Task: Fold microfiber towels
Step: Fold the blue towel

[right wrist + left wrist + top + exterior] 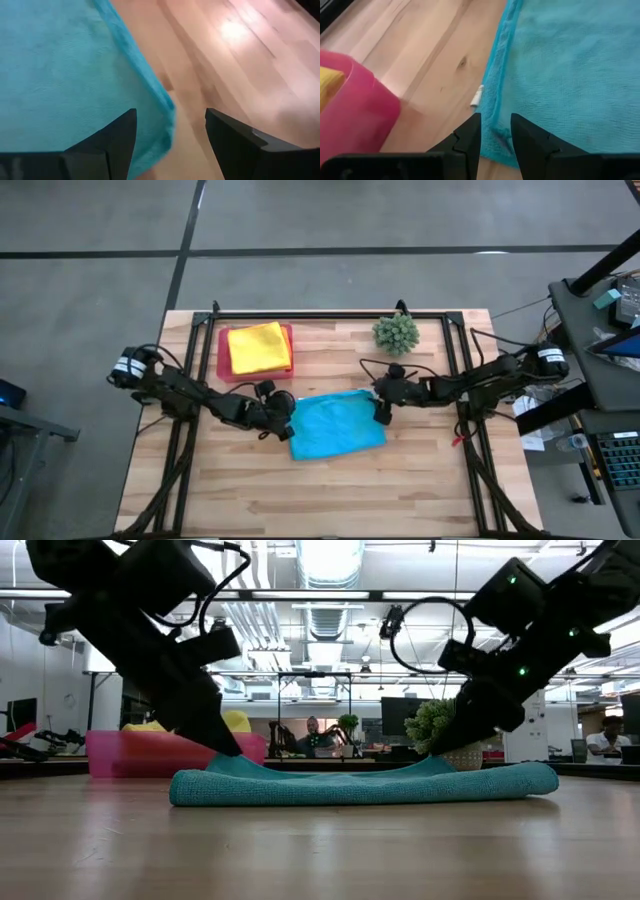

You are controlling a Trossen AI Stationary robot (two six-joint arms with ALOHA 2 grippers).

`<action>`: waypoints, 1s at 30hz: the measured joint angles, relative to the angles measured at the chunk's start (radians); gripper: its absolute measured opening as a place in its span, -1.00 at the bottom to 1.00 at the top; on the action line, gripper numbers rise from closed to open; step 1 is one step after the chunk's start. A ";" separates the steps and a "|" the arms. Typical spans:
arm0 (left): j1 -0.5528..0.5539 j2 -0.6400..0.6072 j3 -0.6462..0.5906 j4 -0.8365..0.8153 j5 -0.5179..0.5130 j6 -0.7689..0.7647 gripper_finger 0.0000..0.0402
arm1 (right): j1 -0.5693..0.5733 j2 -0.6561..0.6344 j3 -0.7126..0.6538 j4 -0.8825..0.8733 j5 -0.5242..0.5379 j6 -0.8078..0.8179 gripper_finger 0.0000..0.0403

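Turquoise towel: we are seeing it lying spread on the wooden tabletop, nearest the low camera, between the two arms.
Left gripper: we are watching its fingers narrowing on the towel's hem at a far corner; cloth is sitting in the gap, though we cannot say the pinch is firm.
Right gripper: its fingers are standing wide, straddling the opposite corner, gripping nothing yet.
Other cloth: a yellow towel is lying folded on the pink tray, beside the green plant ball.
Risk, as we are judging it: the left side may lift alone and drag the towel askew; the wide right fingers may close on bare wood.
Writing: we are finding none legible; a small white tag is showing no readable text.
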 joint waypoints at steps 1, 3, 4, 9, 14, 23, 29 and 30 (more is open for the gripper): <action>0.003 0.000 -0.003 -0.001 0.000 -0.001 -0.55 | -0.007 0.000 -0.007 0.007 0.001 0.000 0.12; 0.004 0.003 -0.004 0.000 0.002 0.000 -0.55 | -0.016 0.001 -0.018 0.030 0.001 0.004 0.12; 0.004 0.004 -0.004 0.001 0.002 0.000 -0.55 | -0.020 0.004 -0.022 0.042 0.001 0.008 0.12; 0.005 0.004 -0.004 0.002 0.006 0.000 -0.67 | -0.023 0.045 -0.043 0.117 -0.005 0.015 0.04; 0.005 0.004 -0.004 0.001 0.009 0.000 -0.91 | -0.024 0.094 -0.053 0.171 -0.007 0.014 -0.22; 0.005 0.004 -0.004 0.002 -0.020 0.001 -1.00 | -0.024 0.089 -0.043 0.177 -0.007 -0.005 -0.92; 0.005 -0.006 -0.004 0.002 -0.102 0.002 -1.00 | -0.023 0.029 -0.043 0.112 -0.007 -0.004 -0.95; 0.008 -0.007 -0.004 0.003 -0.106 0.003 -1.00 | -0.023 0.018 -0.043 0.104 -0.007 -0.005 -0.96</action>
